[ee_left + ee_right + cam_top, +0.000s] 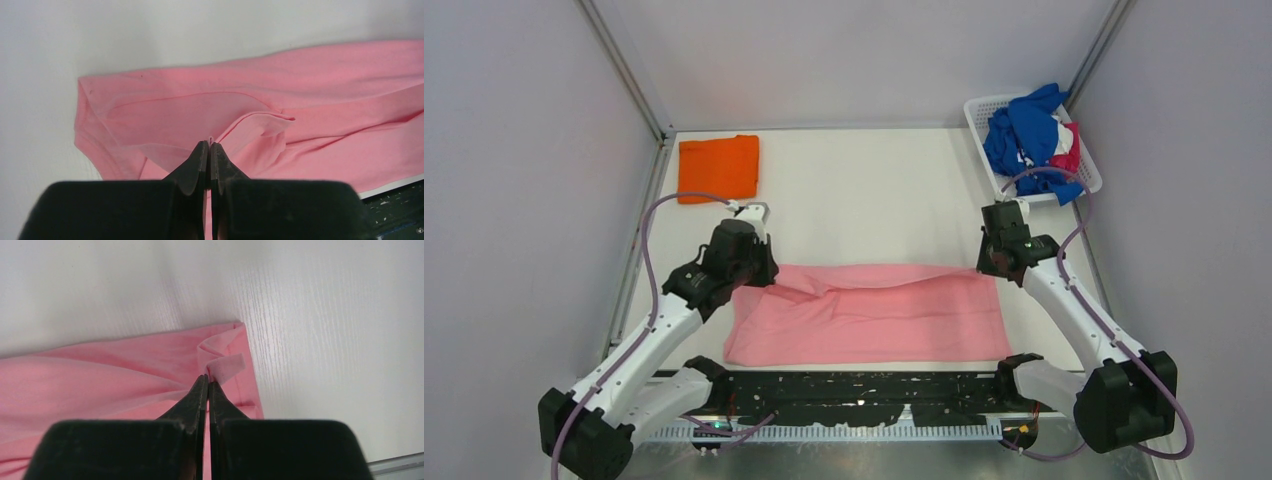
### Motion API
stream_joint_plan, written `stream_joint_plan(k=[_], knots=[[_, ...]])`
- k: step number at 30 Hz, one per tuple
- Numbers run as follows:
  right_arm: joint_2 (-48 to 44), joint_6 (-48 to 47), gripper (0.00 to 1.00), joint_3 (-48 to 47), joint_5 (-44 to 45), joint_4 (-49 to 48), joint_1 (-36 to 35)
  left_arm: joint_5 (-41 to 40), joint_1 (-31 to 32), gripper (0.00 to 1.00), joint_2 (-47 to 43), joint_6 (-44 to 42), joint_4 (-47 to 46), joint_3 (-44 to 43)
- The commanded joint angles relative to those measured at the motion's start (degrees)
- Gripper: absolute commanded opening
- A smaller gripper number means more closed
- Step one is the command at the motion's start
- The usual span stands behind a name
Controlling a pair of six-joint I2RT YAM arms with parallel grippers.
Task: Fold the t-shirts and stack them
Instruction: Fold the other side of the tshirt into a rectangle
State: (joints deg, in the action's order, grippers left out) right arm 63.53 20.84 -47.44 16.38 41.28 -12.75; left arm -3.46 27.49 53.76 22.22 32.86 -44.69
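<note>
A light pink t-shirt (869, 315) lies spread across the near middle of the table, its far edge raised at both ends. My left gripper (209, 144) is shut on a pinch of pink cloth (260, 125) at the shirt's far left corner. My right gripper (207, 379) is shut on the cloth at the far right corner, where a small flap (226, 366) sticks up. An orange t-shirt (718, 167) lies folded at the far left. Royal blue (1024, 135), magenta (1071, 155) and white tees are bunched in the basket.
The white slatted basket (980, 108) stands at the far right corner beside the wall. A black perforated strip (854, 392) runs along the near edge between the arm bases. Grey walls close in both sides and the back.
</note>
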Motion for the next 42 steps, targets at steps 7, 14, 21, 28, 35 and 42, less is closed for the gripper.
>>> stream_joint_plan(k=[7,14,21,28,35,42], knots=[[-1.7,0.6,0.06,2.9,0.4,1.4,-0.1,0.1,0.9,0.00,-6.4,7.1,1.0,7.3],[-0.2,3.3,0.08,5.2,1.2,2.2,-0.1,1.8,1.5,0.00,-11.0,11.7,3.3,13.3],[0.6,5.6,0.32,6.2,2.0,4.2,-0.2,2.6,1.9,0.31,-10.8,15.6,8.6,15.9],[-5.2,7.6,0.98,4.0,5.7,8.9,-0.2,8.9,3.7,0.93,-15.4,16.2,14.1,12.3],[-11.7,5.2,0.95,4.6,-1.3,1.3,-0.1,11.6,3.6,1.00,-13.0,12.7,1.7,5.2],[-13.0,3.5,0.95,5.8,-5.7,-4.2,-0.1,17.8,3.7,1.00,5.9,11.9,-5.9,3.5]])
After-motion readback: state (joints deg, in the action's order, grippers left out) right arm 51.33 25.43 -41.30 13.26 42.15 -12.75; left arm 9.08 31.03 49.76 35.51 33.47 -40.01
